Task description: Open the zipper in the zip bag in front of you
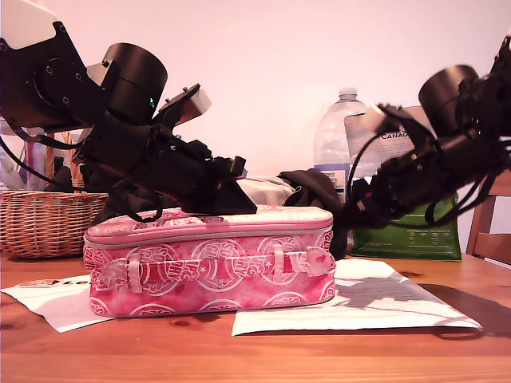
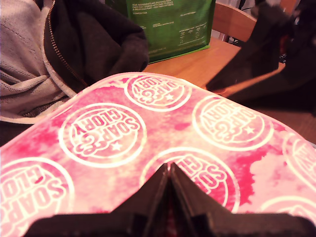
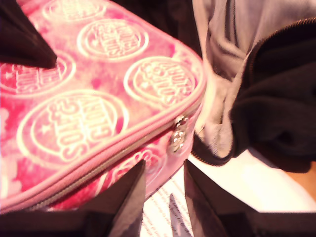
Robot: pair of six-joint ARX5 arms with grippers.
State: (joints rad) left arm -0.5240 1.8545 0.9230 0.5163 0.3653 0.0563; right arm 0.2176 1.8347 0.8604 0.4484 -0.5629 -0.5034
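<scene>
Zip bag [image 1: 209,259] lies on the wooden table [image 1: 255,351], long axis running across the exterior view, strap handle side toward that camera; zipper [image 1: 200,233] runs just under the lid and looks fully done up.

My first gripper [image 2: 169,170] rests on the lid, jaws pressed together with nothing between them — it reads as pinning the bag down; in the exterior view this is the arm at that view's left.

My second gripper [image 3: 163,173] sits off the bag's end at the exterior view's right, jaws parted and holding nothing. The zipper pull [image 3: 177,134], a small silver tab, hangs at the rounded corner of the bag, ahead of those parted jaws and apart from them. This is the relation the next move turns on: the pull is nearer the second gripper by far, and the zip line leads away from it along the bag's long side, so a pull along that axis looks right once the tab is pinched.

Around: a dark zipped jacket with grey lining [image 3: 266,94] is heaped close against that corner and may crowd the approach; white paper sheets [image 1: 359,307] under the bag; green pouch [image 1: 407,235], water bottle [image 1: 339,140], wicker basket [image 1: 40,219] well behind.
</scene>
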